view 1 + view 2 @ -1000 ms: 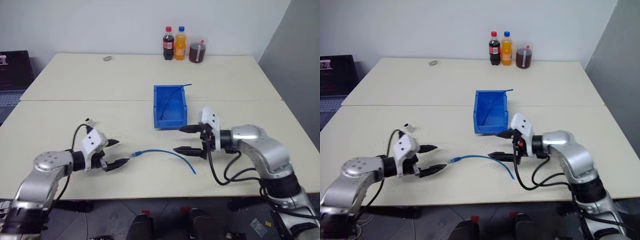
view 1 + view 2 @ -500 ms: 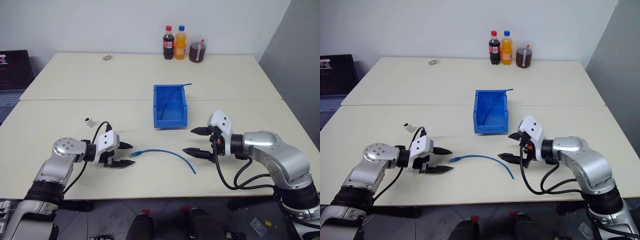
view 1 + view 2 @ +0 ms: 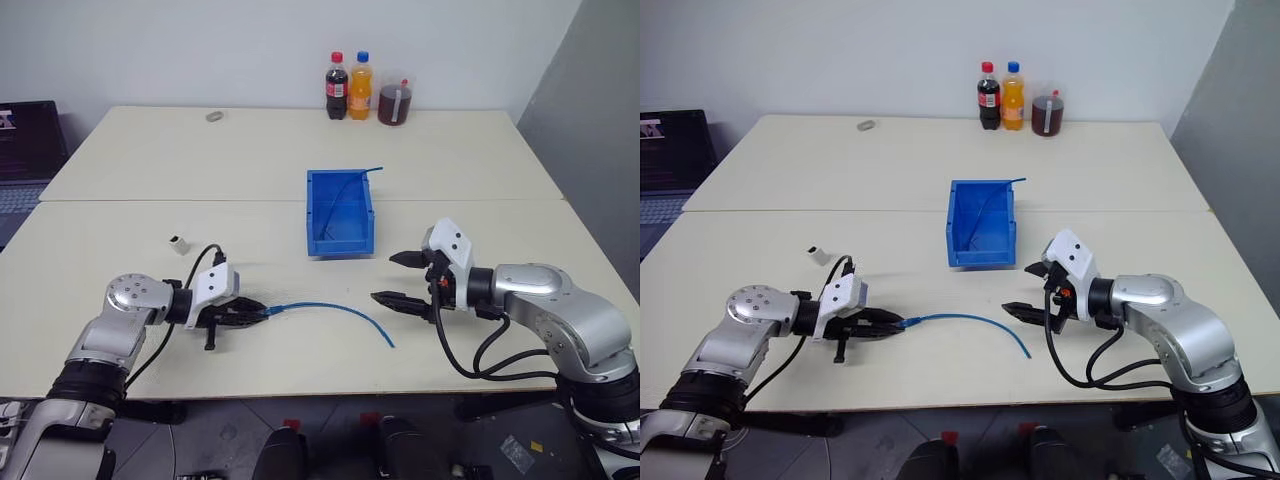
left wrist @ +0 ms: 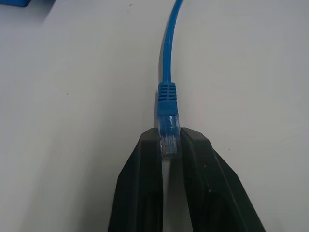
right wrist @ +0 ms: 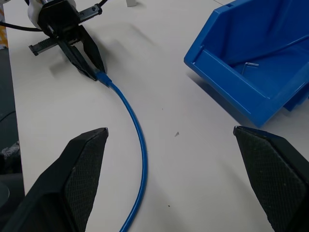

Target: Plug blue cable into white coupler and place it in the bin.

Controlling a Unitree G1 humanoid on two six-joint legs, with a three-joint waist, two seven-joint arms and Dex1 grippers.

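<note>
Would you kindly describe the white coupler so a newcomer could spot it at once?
Start at the blue bin mid-table, then look toward the robot's left side. The white coupler stands alone on the bare tabletop, just beyond the left hand. It is a tiny white block, far smaller than anything nearby.

it looked like an office or lab room set up for robot trials. two plain cream tables (image 3: 250, 150) stood pushed together against a bare white wall (image 3: 200, 40), with a grey partition (image 3: 590, 90) on the right. a laptop (image 3: 25, 150) with a lit screen sat at the left edge. by the wall stood two soda bottles (image 3: 348, 86) and a cup (image 3: 392, 104) (dark drink, with a straw). a blue bin (image 3: 340, 212) sat mid-table.
</note>
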